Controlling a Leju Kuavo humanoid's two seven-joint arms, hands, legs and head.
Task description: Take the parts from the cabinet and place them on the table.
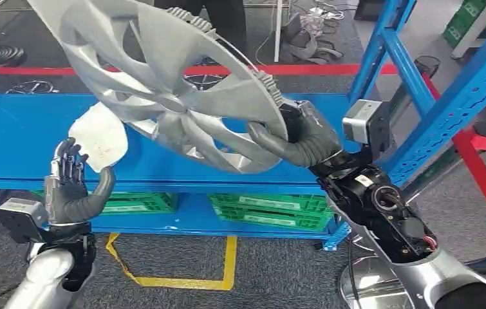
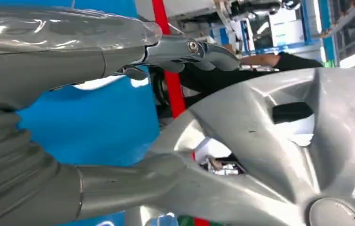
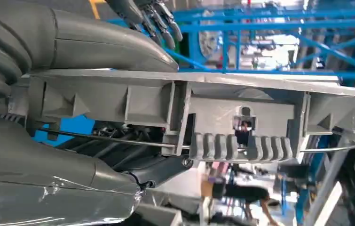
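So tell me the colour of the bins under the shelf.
Green bins, clearest in the head view.

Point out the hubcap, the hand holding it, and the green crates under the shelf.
hubcap [image 1: 163, 96]: head view, on a silver spoke near the hub.
right hand [image 1: 301, 138]: head view, on the grey palm gripping the hubcap's rim.
green crates [image 1: 269, 211]: head view, on the front wall of the right-hand crate.

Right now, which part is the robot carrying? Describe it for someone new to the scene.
In front of the blue shelf rack, the right hand grips a tilted silver hubcap by its rim. It is large, round and spoked, unlike the small white piece below it.
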